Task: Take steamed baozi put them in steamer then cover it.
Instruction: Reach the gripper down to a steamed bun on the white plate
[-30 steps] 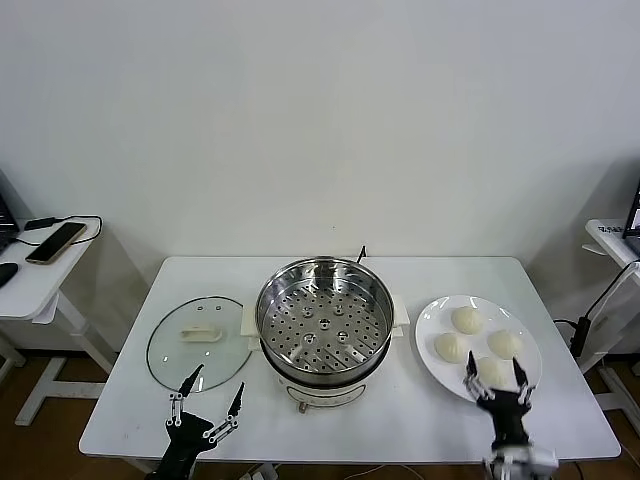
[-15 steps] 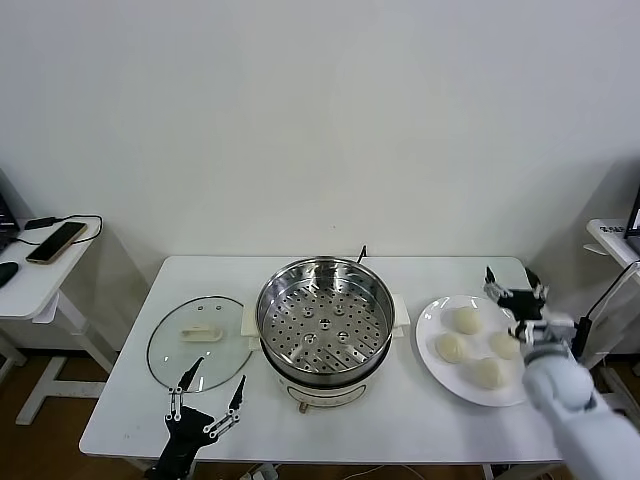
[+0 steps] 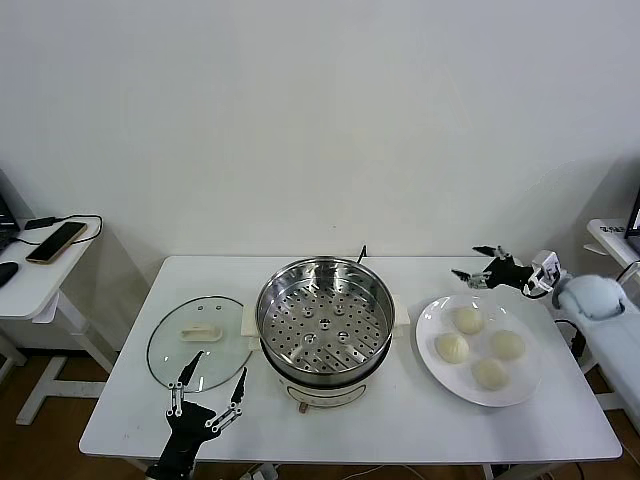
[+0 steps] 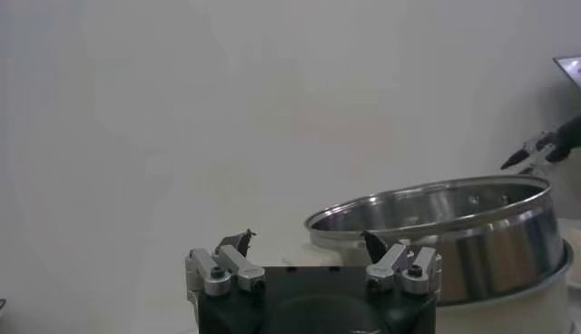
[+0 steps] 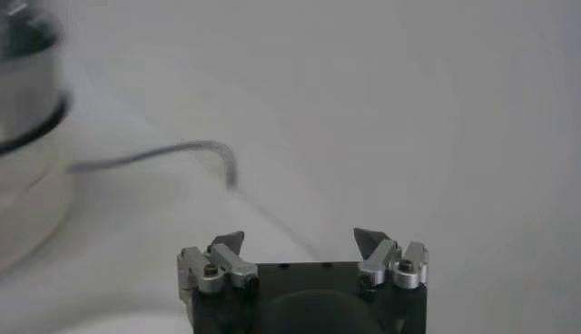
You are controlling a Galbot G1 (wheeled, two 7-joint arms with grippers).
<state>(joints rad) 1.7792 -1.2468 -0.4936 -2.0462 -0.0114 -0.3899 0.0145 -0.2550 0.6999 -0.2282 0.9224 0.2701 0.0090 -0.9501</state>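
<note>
The steamer [image 3: 323,318], a shiny steel pot with a perforated tray on a white base, stands at the table's middle with nothing in it. Several cream-white baozi [image 3: 466,320] lie on a white plate [image 3: 432,318] to its right. My right gripper [image 3: 466,262] is open and empty, raised over the table just beyond the plate's far edge, fingers pointing toward the steamer. Its wrist view shows the open gripper [image 5: 298,239] and the steamer [image 5: 23,73] blurred. My left gripper [image 3: 207,395] is open and empty at the front edge by the glass lid [image 3: 198,342]. The left wrist view shows the open left gripper [image 4: 307,238] before the steamer [image 4: 454,236].
A black cord [image 3: 362,252] rises behind the steamer and shows in the right wrist view [image 5: 182,150]. A side table with a phone [image 3: 55,242] stands at the left, and another side table [image 3: 610,235] at the right. The white table [image 3: 400,420] has bare room in front of the steamer.
My right arm has swung from the table's front edge below the plate, past its right side, to beyond the plate's far edge. The left gripper has barely shifted.
</note>
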